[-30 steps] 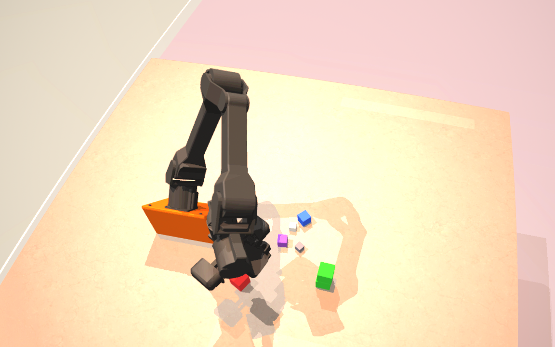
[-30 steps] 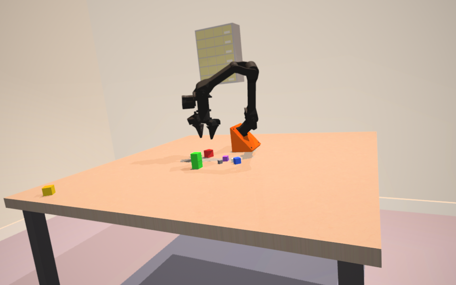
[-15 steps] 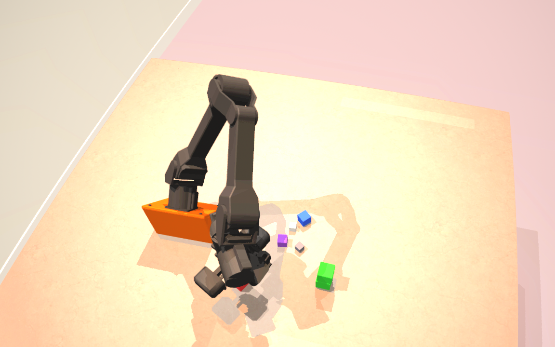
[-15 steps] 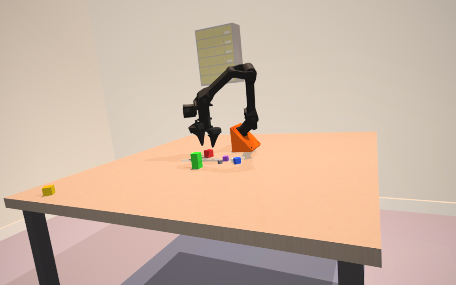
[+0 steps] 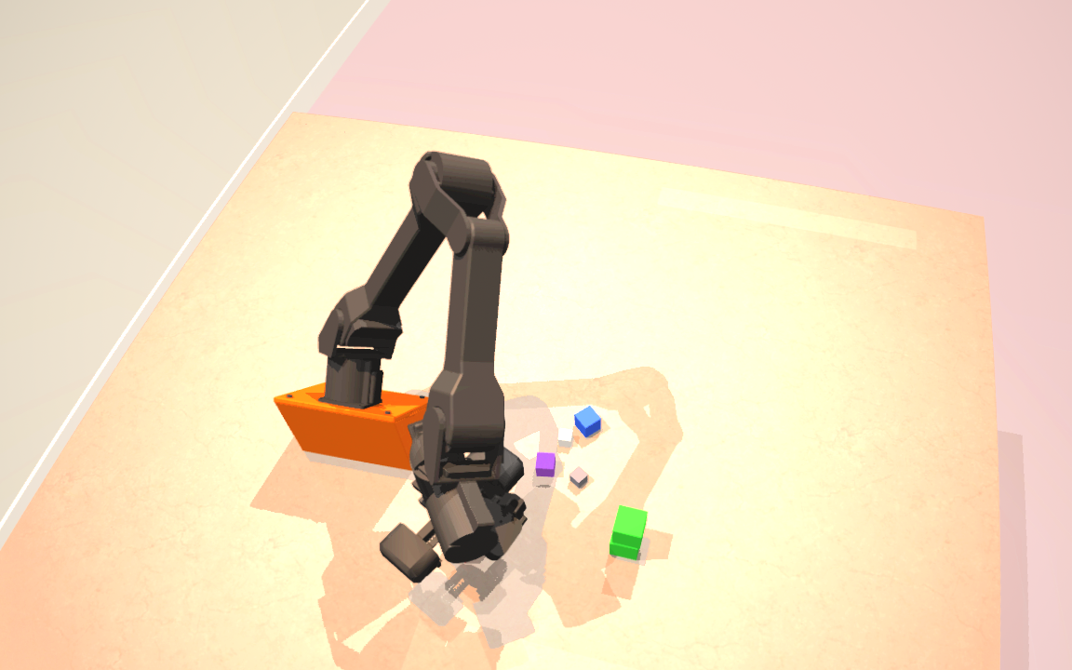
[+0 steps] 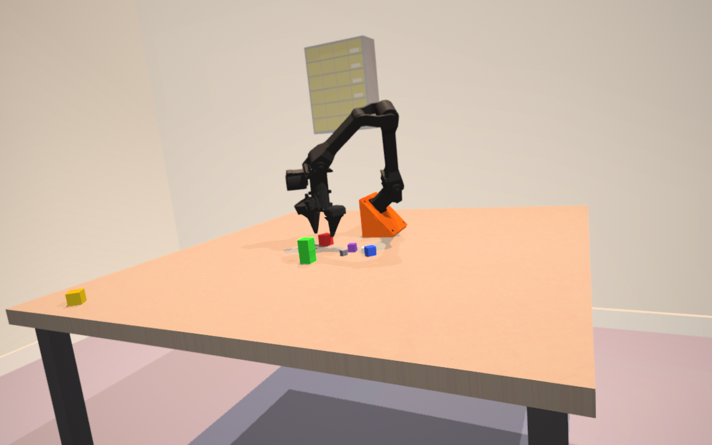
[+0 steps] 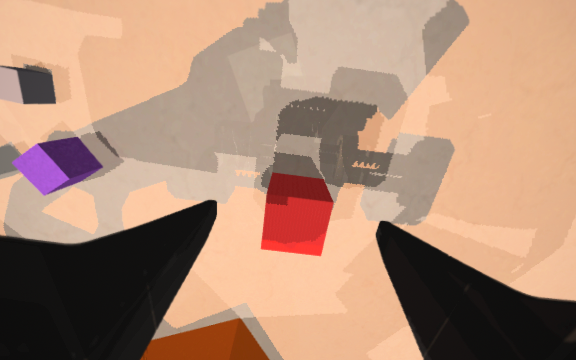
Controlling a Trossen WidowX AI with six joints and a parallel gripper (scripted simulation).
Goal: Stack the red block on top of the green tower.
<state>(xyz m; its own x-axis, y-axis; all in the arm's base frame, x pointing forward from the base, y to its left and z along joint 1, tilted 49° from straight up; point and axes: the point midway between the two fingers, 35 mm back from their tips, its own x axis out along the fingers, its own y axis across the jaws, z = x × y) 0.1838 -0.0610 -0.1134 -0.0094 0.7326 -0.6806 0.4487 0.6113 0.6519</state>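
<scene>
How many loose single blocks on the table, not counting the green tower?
6. Red block below the open gripper; purple, grey, white and blue clustered right of the arm; yellow at the near left table corner. More may be hidden behind the arm.

The arm (image 6: 383, 138) bends high at the elbow and the wrist points straight down. The pincer (image 6: 324, 227) hangs low over the bench, its jaws spread wide and holding nothing.
</scene>
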